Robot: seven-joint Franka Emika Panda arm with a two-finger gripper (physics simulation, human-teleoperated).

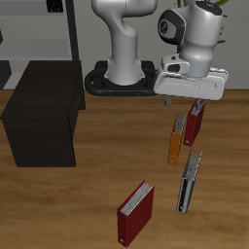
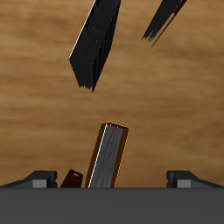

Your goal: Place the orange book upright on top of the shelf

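The orange book (image 1: 174, 144) stands on the wooden table, slim, with pale page edges. In the wrist view its orange cover and grey page edges (image 2: 108, 156) show beyond the fingertips, not between them. My gripper (image 1: 187, 105) hangs just above the book's top end, open and empty. In the wrist view, the gripper (image 2: 119, 61) shows two black fingers (image 2: 94, 45) spread apart. The shelf (image 1: 44, 112), a low black box with a flat top, stands on the table well off to the side of the books.
A dark red book (image 1: 195, 124) stands right behind the orange one and also shows in the wrist view (image 2: 72, 178). A black-and-grey book (image 1: 188, 185) and another dark red book (image 1: 136, 212) stand nearer the front edge. A grey open-frame shelving unit (image 1: 39, 29) stands at the back.
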